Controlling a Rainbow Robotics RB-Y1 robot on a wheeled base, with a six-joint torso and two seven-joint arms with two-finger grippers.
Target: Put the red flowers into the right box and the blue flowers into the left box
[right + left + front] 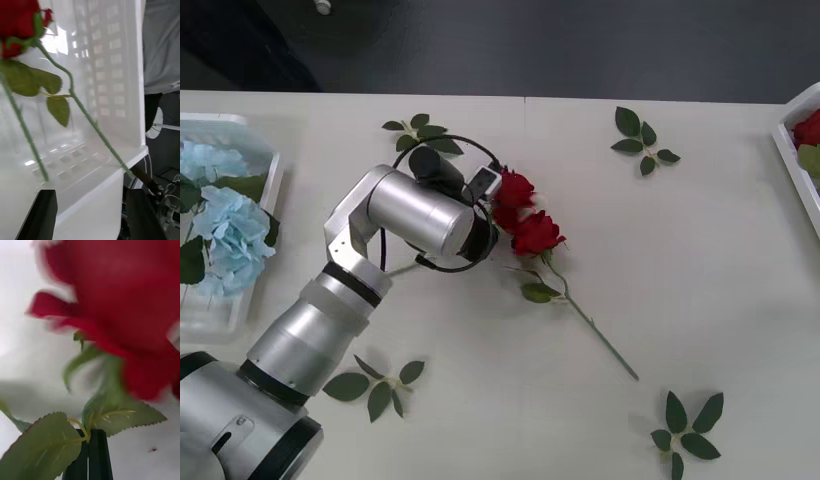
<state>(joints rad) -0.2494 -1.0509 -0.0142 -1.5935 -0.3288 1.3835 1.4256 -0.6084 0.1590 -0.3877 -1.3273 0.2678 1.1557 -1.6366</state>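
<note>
The left arm reaches over the middle of the white worktop [700, 260]. Its end effector [89, 455] is pinched tight on the stem of a red flower [123, 307], right where two green leaves branch off. The two black fingers [99, 457] press together with the thin stem between them. From the front, two red flowers [525, 220] lie side by side at the tip of the left arm, and one long stem runs off toward 4 o'clock.

The right end effector [90, 215] is spread wide, with one dark finger at each bottom corner, and it holds nothing. Ahead of it, two more red flowers [20, 28] rest in the right box [112, 93]. From the front, that box [792, 165] sits at 3 o'clock on the worktop with a bit of red inside.

The left box [265, 215] sits at 9 o'clock and holds the blue flowers [225, 225].

Loose leaf sprigs [643, 140] lie around the worktop. The left wrist view is blurry, so I can't be sure which of the two middle flowers is gripped.
</note>
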